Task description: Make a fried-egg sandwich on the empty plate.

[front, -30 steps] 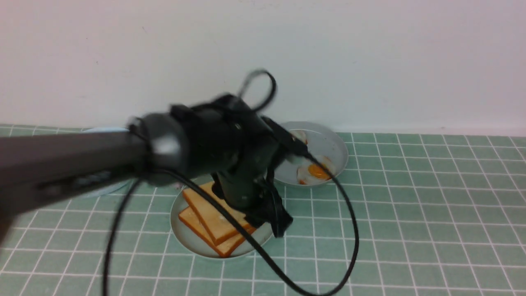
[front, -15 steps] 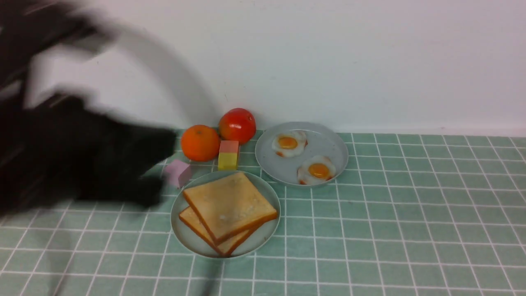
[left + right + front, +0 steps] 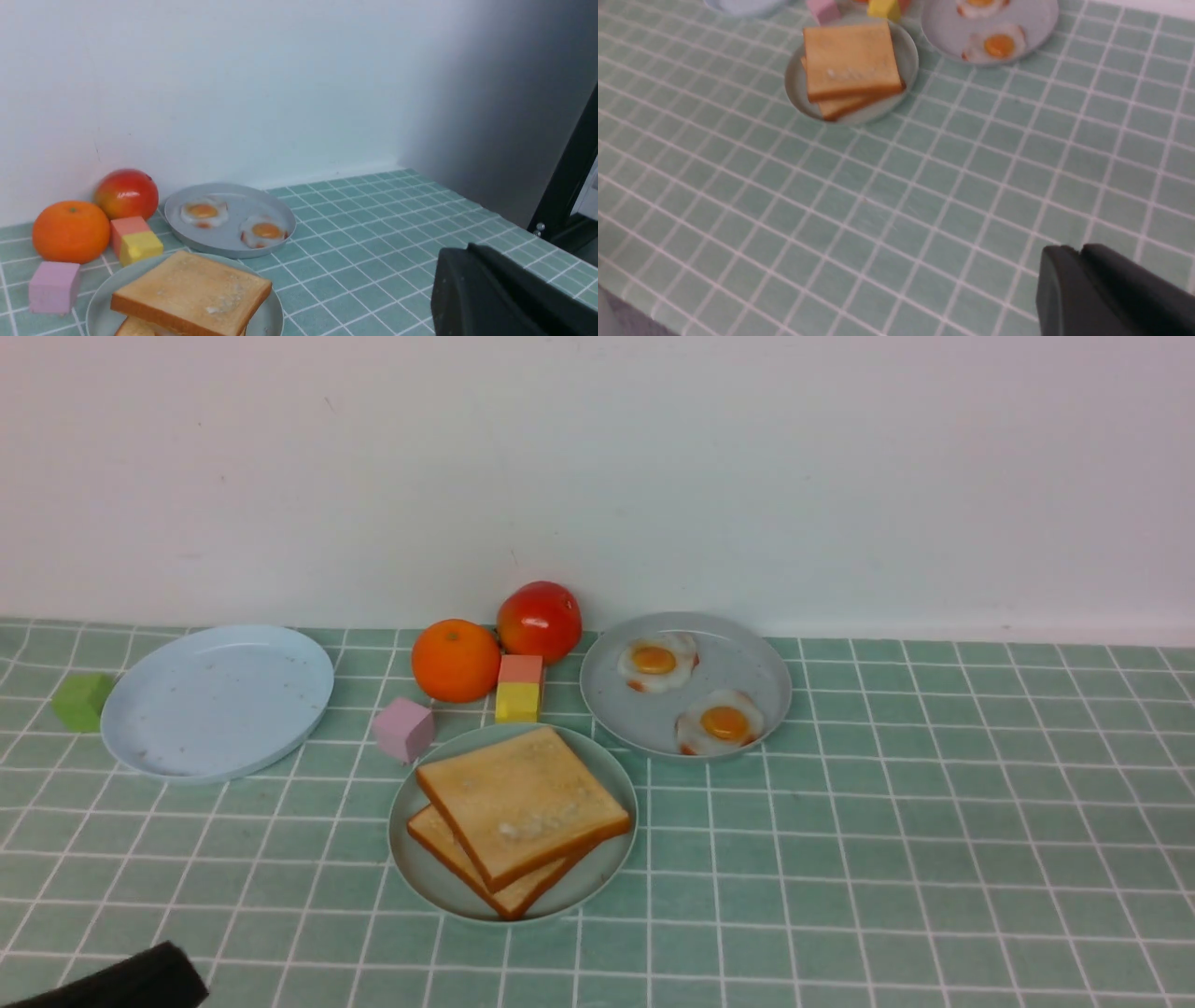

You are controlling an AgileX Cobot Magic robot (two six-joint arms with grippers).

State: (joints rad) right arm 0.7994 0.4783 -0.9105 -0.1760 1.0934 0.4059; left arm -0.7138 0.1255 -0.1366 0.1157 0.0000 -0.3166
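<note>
Where the white wall (image 3: 840, 485) meets the far edge of the bench (image 3: 934, 821), pale lines cross a muted green grid. A black post (image 3: 567, 177) rises beside the bench in the left wrist view.

The left jaws (image 3: 467, 249) are closed with nothing between them; the right jaws (image 3: 1080, 252) also look closed and hold nothing. Ahead and to the right of the left jaws sits the mint-green plate (image 3: 420, 868), its low rim ringed by bare bench on its near and right sides. On it, the sandwich (image 3: 523, 803) lies askew: two golden toast slices with brown crusts, the upper blotched white, and a pale sliver of the fried egg (image 3: 163, 332) between them.

Beyond that plate from the left jaws are a pink block (image 3: 404, 731), a yellow block (image 3: 518, 702), a coral block (image 3: 521, 668), a dimpled orange (image 3: 456, 661) and a glossy red fruit (image 3: 540, 622). Farther right, the grey plate (image 3: 611, 709) bears two smaller eggs (image 3: 724, 721) with browned rims. Well ahead of the left jaws, the light-blue plate (image 3: 219, 700) has a green block (image 3: 82, 702) beside it.
</note>
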